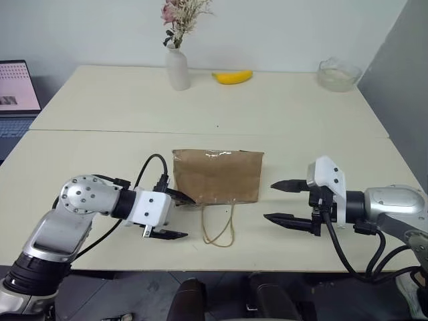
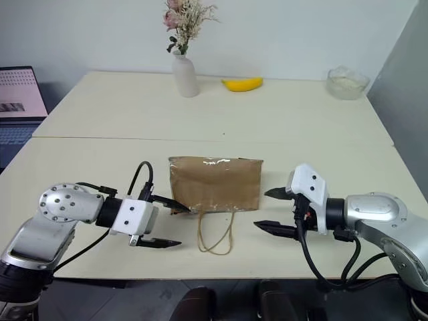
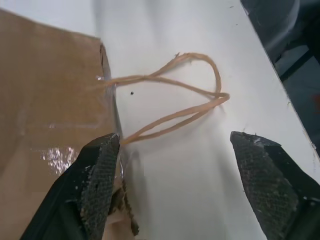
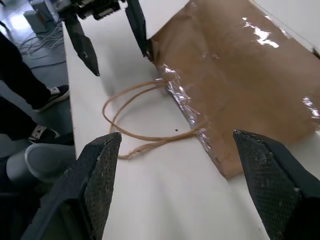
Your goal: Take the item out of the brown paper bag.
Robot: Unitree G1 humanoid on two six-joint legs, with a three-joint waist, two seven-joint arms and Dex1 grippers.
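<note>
We see the brown paper bag (image 1: 218,176) lying flat on the near table (image 1: 100,167), between our two arms. Its long axis runs left to right. Its mouth points toward the near edge, because the thin loop handles (image 1: 219,226) come out from the near side and lie loose on the table. The closed bottom is on the far side.

The left gripper (image 1: 175,215) is spread wide. Its far finger (image 3: 97,182) is at the near left corner of the bag, touching the paper or just beside it; we cannot tell which. Its near finger lies over bare table, apart from the handles. It holds nothing.

The right gripper (image 1: 285,202) is also spread wide and holds nothing. It points to the left, toward the right end of the bag, and it stands near this end without touching it. The right wrist view shows the handles and the near right corner of the bag between its two fingers.

So the left gripper is the nearer one to the bag, and the mouth lies to its right, along the near edge.

The item is not to be seen; we judge that it is inside the bag, which looks rather flat. We think the coming move needs one gripper to hold the mouth edge and the other to enter from the near side.
</note>
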